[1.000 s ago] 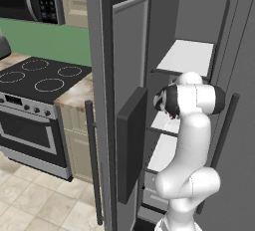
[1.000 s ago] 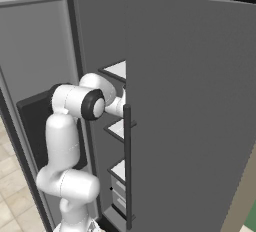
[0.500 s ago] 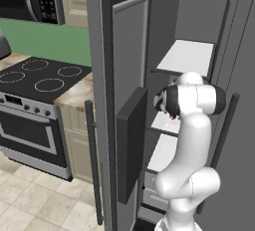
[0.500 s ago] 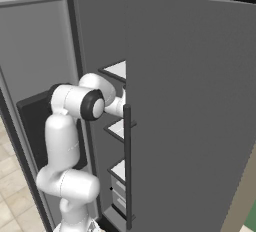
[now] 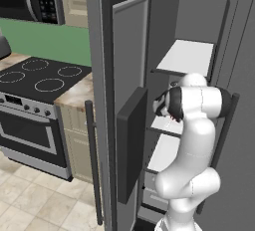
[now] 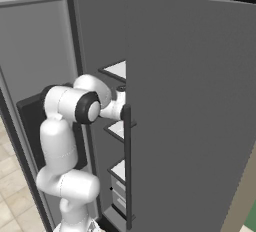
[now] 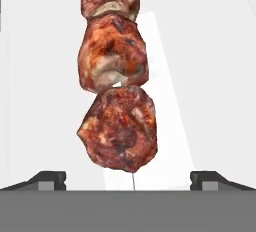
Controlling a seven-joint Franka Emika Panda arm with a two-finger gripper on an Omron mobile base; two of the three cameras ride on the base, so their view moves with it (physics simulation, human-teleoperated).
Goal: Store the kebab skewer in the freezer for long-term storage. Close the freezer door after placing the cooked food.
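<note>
The kebab skewer [image 7: 117, 81] fills the hand view: reddish-brown meat chunks in a row, lying on a white freezer shelf [image 7: 210, 76]. My gripper [image 7: 128, 180] is open just short of it, and its dark fingertips [image 7: 47, 178] stand far apart on either side of the meat without touching it. In the left base view my arm reaches into the freezer [image 5: 187, 58] at middle-shelf height. The freezer door [image 5: 124, 100] is swung wide open to the arm's left, and it is also in the right base view [image 6: 45, 41].
The plain grey fridge door [image 6: 190, 116] with its dark vertical handle [image 6: 127, 166] stands shut close on the arm's right. White drawers [image 6: 117, 196] sit low in the freezer. A stove [image 5: 40, 78] and a beige counter lie left of the open door.
My fingers have spread wider apart. The arm has shifted a little, and both doors stand where they were.
</note>
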